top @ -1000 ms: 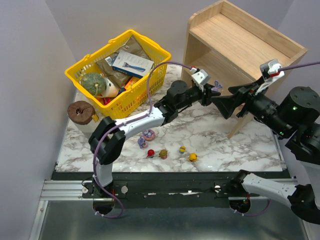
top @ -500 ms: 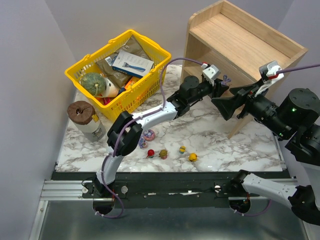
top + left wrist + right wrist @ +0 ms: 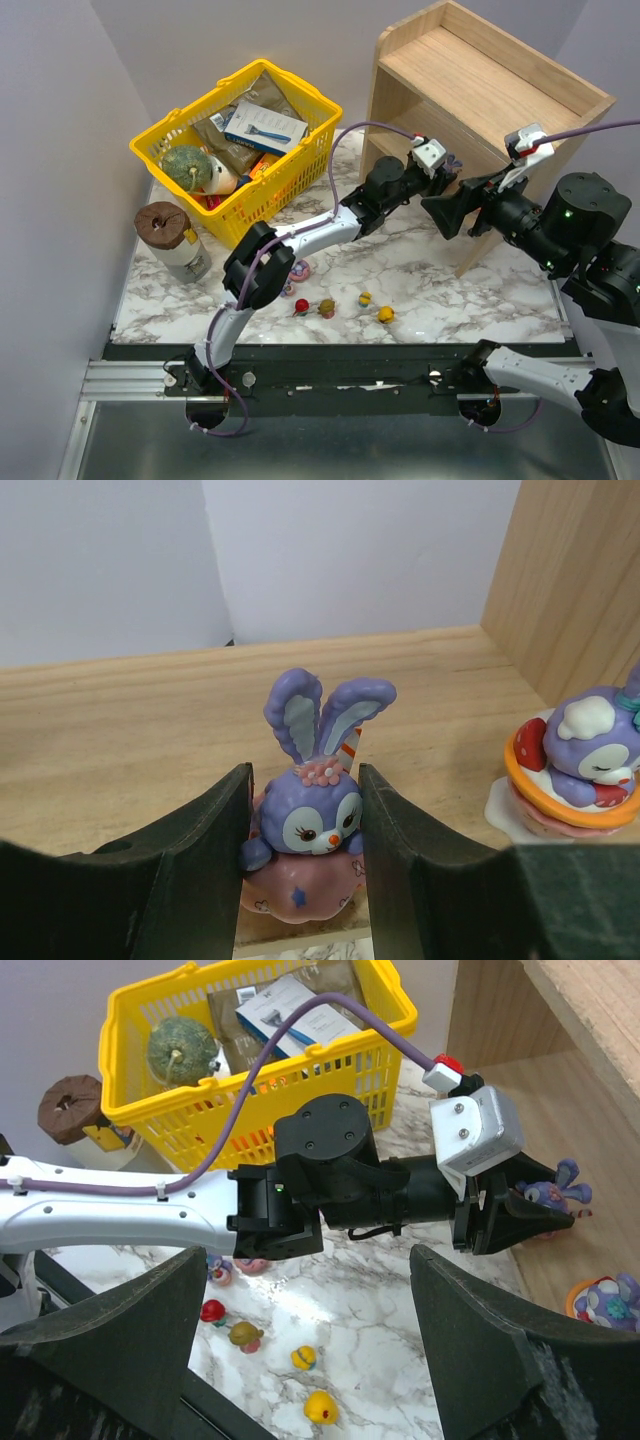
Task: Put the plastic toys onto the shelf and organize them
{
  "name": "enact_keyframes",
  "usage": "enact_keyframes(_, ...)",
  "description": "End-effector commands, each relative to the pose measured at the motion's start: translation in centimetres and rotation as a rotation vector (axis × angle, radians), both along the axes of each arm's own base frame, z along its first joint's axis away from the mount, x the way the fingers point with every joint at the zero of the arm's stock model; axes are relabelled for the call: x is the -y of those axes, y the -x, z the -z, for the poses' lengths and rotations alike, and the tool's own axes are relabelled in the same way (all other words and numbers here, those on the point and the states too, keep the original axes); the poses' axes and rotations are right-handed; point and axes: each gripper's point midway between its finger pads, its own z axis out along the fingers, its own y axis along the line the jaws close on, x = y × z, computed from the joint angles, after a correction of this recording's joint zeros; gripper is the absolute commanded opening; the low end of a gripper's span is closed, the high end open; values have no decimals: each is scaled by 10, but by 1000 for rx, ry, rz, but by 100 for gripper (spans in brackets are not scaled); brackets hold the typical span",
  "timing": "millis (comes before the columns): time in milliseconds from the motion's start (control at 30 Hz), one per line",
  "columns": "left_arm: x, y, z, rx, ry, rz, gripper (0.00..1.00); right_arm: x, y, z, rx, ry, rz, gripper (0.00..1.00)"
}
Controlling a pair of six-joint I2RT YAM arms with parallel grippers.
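1. Bunny toy [image 3: 310, 815] sits between the two fingers of the left claw [image 3: 540, 1215]. The claw pinches it on both sides of its head and round body.
2. It is at the front edge of the lower board of the shelf [image 3: 120, 720]. I cannot tell if its pink bottom is resting on the wood yet.
3. It looks like hard, shiny plastic. I think it is very light and a bit slippery, so a soft squeeze should be enough.
4. The best place to hold it is where the claw holds it now, low on the fat part. The long ears look thin, so they are a bad place to grab.
5. Its bottom is wide and flat, so I think it will stand up by itself when let go.
6. A second toy [image 3: 575, 770], purple in an orange ring, stands on the same board to the right, near but not touching.
7. The right claw [image 3: 308, 1260] is spread wide and holds nothing. It hangs in front of the shelf, facing the left claw.
8. More little toys [image 3: 326, 308] wait on the counter [image 3: 420, 270], red, brown, yellow and pink.
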Motion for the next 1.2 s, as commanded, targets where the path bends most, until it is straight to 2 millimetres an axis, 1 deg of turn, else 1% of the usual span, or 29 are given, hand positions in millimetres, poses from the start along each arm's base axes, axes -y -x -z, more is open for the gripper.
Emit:
enact_keyframes(0, 8, 2, 8, 16, 18, 11, 22, 3, -5, 15, -36, 50, 37, 89)
enact_keyframes(33, 8, 1, 9, 10, 25, 14, 27, 3, -7, 16, -38, 58, 39, 89)
enact_keyframes(100, 9, 3, 16, -8, 32, 26, 30, 4, -8, 17, -41, 61, 46, 89)
enact_keyframes(167, 9, 5, 22, -22, 33, 28, 36, 4, -9, 18, -47, 68, 49, 89)
enact_keyframes(233, 8, 5, 24, -28, 48, 27, 39, 3, -10, 21, -55, 72, 53, 89)
enact_keyframes(267, 8, 6, 31, -38, 44, 28, 41, 3, -10, 22, -60, 73, 52, 89)
enact_keyframes(300, 8, 8, 28, -36, 62, 33, 41, 3, -11, 23, -63, 77, 53, 89)
enact_keyframes(400, 8, 9, 33, -47, 78, 44, 42, 1, -12, 28, -81, 89, 55, 89)
enact_keyframes(467, 8, 12, 37, -59, 88, 54, 46, 1, -13, 30, -89, 96, 57, 89)
enact_keyframes(500, 9, 15, 34, -53, 100, 71, 47, 1, -14, 30, -91, 99, 60, 89)
enact_keyframes(733, 14, 21, 42, -56, 120, 112, 51, 4, -13, 36, -117, 104, 79, 89)
enact_keyframes(833, 18, 20, 45, -49, 113, 127, 53, 5, -11, 37, -123, 108, 78, 89)
enact_keyframes(900, 21, 19, 44, -38, 109, 136, 54, 7, -11, 36, -118, 113, 81, 89)
enact_keyframes(933, 22, 18, 47, -38, 99, 136, 54, 8, -11, 36, -116, 119, 83, 89)
enact_keyframes(1100, 26, 15, 53, -27, 64, 130, 57, 11, -9, 36, -109, 134, 82, 89)
enact_keyframes(1167, 27, 13, 57, -17, 42, 128, 60, 13, -9, 37, -108, 134, 90, 89)
